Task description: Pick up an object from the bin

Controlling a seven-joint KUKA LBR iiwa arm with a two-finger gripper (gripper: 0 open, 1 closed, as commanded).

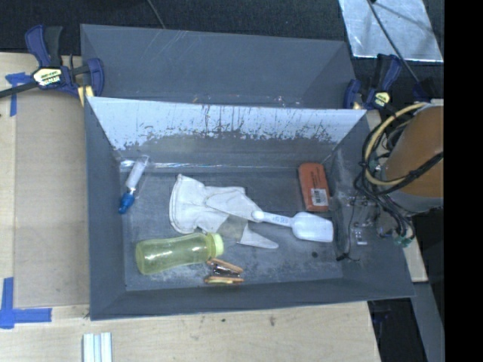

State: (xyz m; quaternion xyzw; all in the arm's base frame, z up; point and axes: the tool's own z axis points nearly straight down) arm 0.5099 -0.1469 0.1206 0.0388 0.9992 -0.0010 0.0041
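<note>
Grey bin (106, 202), nothing lifted out of it yet. The gripper (349, 240) hangs low by the right wall, just beside a white plastic scoop (311, 227) and near an orange-brown box (313, 185) (clenched or released, I cannot tell). Nothing is visibly held, so grasp and lift both seem left to do. A yellow-green bottle (177, 253) lies well apart.

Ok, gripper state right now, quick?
Gripper: cannot be told whether open or shut; it is by the bin's right wall, just right of the white scoop.
</note>
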